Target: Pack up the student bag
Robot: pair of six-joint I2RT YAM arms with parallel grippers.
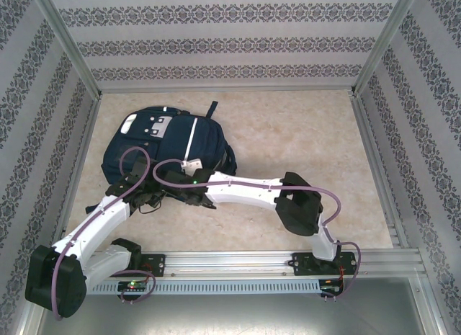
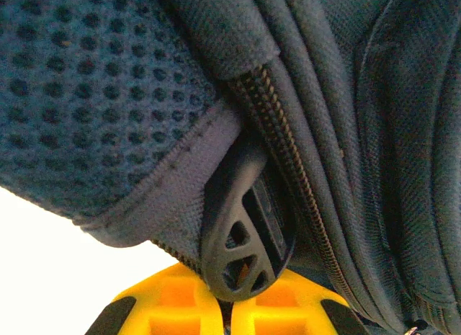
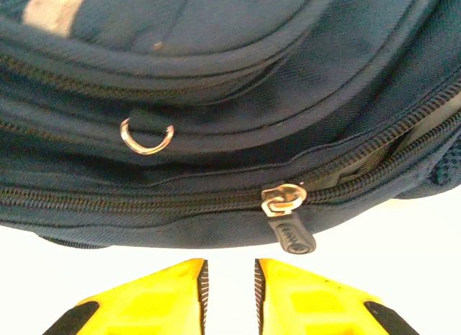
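My left jaws are pinched shut on one black openwork tab (image 2: 238, 241) at the zipper, I judge to anchor the fabric. My right jaws are narrow and empty, lined up just short of one zipper pull (image 3: 290, 234). Beyond: one metal ring (image 3: 146, 137); one student bag (image 1: 166, 144) lying on the desk (image 1: 302, 133), left of centre.

The left arm (image 1: 97, 218) and the right arm (image 1: 245, 189) share one build: smooth white shells between chunky black joint housings, each with a lilac cable (image 1: 336, 205) looping loosely alongside. The black bases (image 1: 323, 264) have small green lights beside them. The left fingers (image 2: 169, 306) and right fingers (image 3: 155, 302) are bright yellow with recessed panels and black corner patches. The right pair has finely ribbed inner faces.
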